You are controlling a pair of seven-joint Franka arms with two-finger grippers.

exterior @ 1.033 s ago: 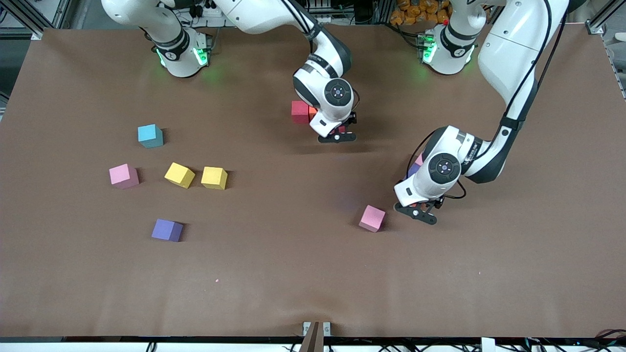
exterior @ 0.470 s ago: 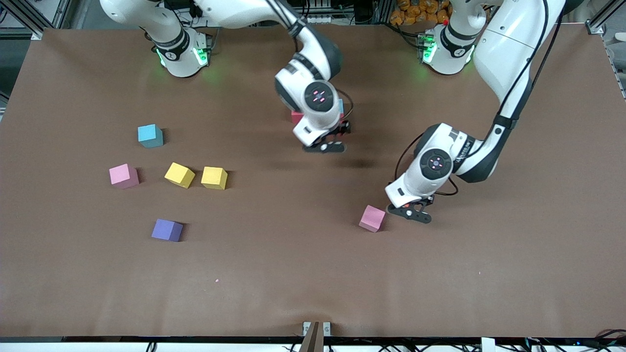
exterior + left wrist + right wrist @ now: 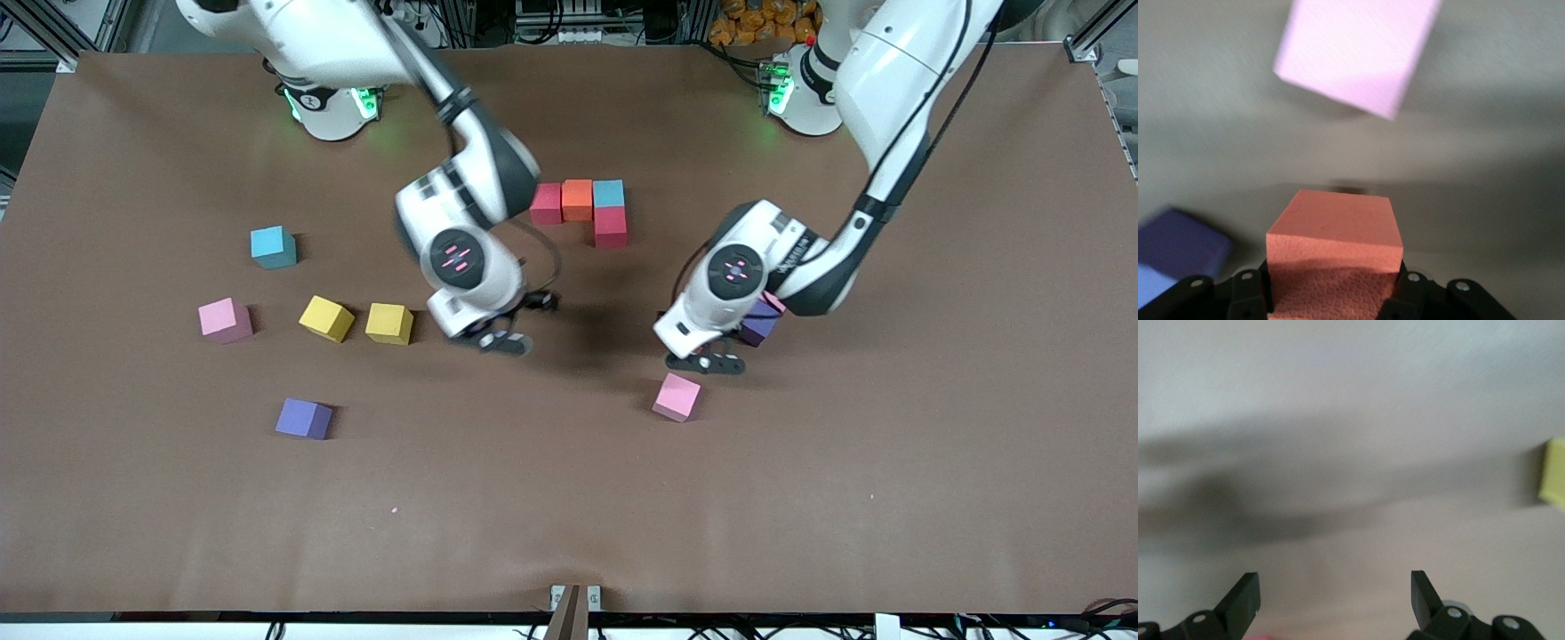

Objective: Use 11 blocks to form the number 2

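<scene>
Front view: four blocks of the number 2 [image 3: 580, 206] are seen touching, a red, an orange and a light blue one in a row, with a second red block [image 3: 611, 228] set against the light blue one at six o'clock. The left gripper [image 3: 709, 361] is held low over the table, just at twelve o'clock of a loose pink block [image 3: 677, 396]; a purple block [image 3: 758, 327] lies partly hidden under its wrist. The right gripper [image 3: 498, 338] hangs at three o'clock of a yellow block [image 3: 389, 323].

Left wrist view: an orange block [image 3: 1333, 233] is pinched between the jaws, gripped only at its near part. If it is carried this low, the pink block could be struck and pushed off. A shallow hold could also let the block twist, so that it is set down crooked or the finished row is nudged.

Right wrist view: the jaws are spread and empty over bare table, with the yellow block at the edge. A pick there could be spoiled by its yellow neighbour [image 3: 326, 318] being clipped.
</scene>
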